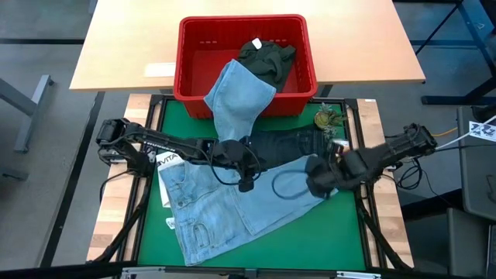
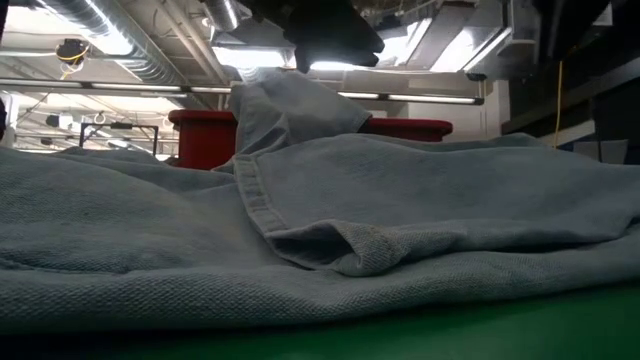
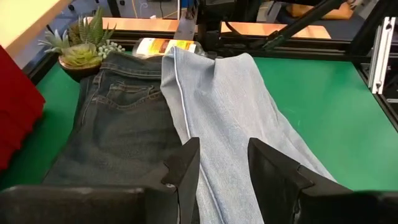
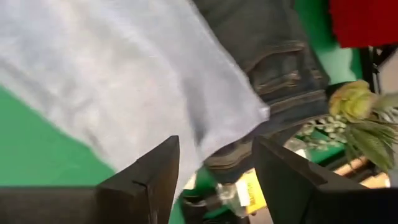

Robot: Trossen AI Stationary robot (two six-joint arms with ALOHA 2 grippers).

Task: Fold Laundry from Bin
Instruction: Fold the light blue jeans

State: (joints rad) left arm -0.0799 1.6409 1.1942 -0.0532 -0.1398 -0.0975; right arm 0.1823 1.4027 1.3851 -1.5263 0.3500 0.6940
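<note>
Light blue jeans (image 1: pixel 225 209) lie spread on the green table, and one leg (image 1: pixel 236 97) runs up over the near rim of the red bin (image 1: pixel 190 70). A dark olive-green piece (image 1: pixel 267 56) lies inside the bin. Dark navy jeans (image 1: pixel 291 143) lie flat beside the light ones, partly under them. My left gripper (image 1: pixel 246 174) hovers open over the middle of the table; its fingers (image 3: pixel 189 165) stand above the light blue leg (image 3: pixel 230 106). My right gripper (image 1: pixel 318 182) is open over the right edge of the light jeans (image 4: pixel 124 74), pointing steeply down.
A small potted succulent (image 1: pixel 327 118) stands at the table's far right, with a yellow packet (image 3: pixel 168 45) beside it. A white paper (image 1: pixel 167 167) lies at the left under the jeans. Dark cable loops of my arms hang above the light jeans. In the low view the jeans (image 2: pixel 400 200) fill the foreground.
</note>
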